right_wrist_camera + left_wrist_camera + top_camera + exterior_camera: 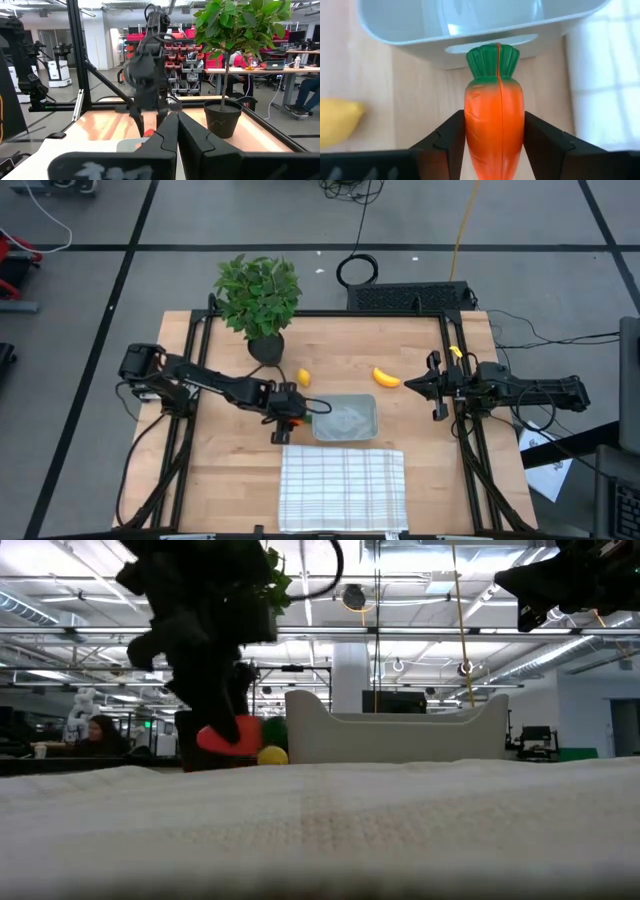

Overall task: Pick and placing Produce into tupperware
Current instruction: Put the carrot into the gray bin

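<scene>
Carrot — likely light, stiff, slick plastic — sits mid-body between closed left jaws beside tupperware; right jaws closed, empty.

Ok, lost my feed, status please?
Left hand shut on carrot, beside tupperware. Right hand shut, idle near banana. Nothing blocking.

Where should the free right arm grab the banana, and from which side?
Judging by its curve, take the banana across its thicker middle from straight above, fingers closing on its two long sides. It lies flat and clear on the table, nearest the right gripper.
</scene>
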Controlling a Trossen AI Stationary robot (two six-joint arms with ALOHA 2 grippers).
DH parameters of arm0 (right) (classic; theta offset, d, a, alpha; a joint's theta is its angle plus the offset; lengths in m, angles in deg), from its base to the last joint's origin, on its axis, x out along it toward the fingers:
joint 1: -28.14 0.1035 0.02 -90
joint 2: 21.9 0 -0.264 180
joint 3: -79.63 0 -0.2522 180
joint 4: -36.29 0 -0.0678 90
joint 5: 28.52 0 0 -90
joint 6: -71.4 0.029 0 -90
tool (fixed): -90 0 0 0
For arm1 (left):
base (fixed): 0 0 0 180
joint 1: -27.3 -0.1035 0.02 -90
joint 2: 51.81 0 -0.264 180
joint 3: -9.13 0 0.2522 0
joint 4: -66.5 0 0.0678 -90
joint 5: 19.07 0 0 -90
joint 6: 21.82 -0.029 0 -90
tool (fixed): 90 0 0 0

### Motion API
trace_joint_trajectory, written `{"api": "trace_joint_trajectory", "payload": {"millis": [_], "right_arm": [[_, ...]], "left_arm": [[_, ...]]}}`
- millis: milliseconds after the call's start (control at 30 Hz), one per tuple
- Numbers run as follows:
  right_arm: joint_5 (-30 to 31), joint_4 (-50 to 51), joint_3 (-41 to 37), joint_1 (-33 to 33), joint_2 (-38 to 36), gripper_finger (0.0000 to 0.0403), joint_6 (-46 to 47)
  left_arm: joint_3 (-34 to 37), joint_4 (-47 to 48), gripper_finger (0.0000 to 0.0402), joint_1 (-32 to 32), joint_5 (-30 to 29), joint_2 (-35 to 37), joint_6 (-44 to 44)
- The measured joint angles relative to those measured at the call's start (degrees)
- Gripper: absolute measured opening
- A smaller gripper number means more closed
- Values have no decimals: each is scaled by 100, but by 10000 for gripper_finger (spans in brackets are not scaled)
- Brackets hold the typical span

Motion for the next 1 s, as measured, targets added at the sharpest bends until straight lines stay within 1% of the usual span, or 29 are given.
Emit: {"api": "trace_joint_trajectory", "payload": {"millis": [100, 267, 467, 567, 667, 933, 1000], "right_arm": [[2, 0, -2, -2, 0, 0, 1], [2, -6, -2, 0, 0, 0, 5], [2, -43, -4, -2, 0, 0, 16], [0, -50, -4, 0, 0, 0, 17], [2, -50, -4, -2, 0, 0, 12], [2, -96, -4, -1, 0, 0, 4], [2, -94, -4, 0, 0, 0, 4]], "left_arm": [[-1, 134, 170, 0, -8, 349, -61], [-6, 536, 170, 0, -205, 1001, -208], [-8, 1181, 170, 0, -570, 1678, -237], [-8, 1304, 170, 0, -730, 1908, -244], [-8, 1225, 170, -3, -769, 2007, -244], [-3, 1032, 170, -7, -767, 1912, -236], [-3, 714, 170, -7, -768, 1924, -175]]}}
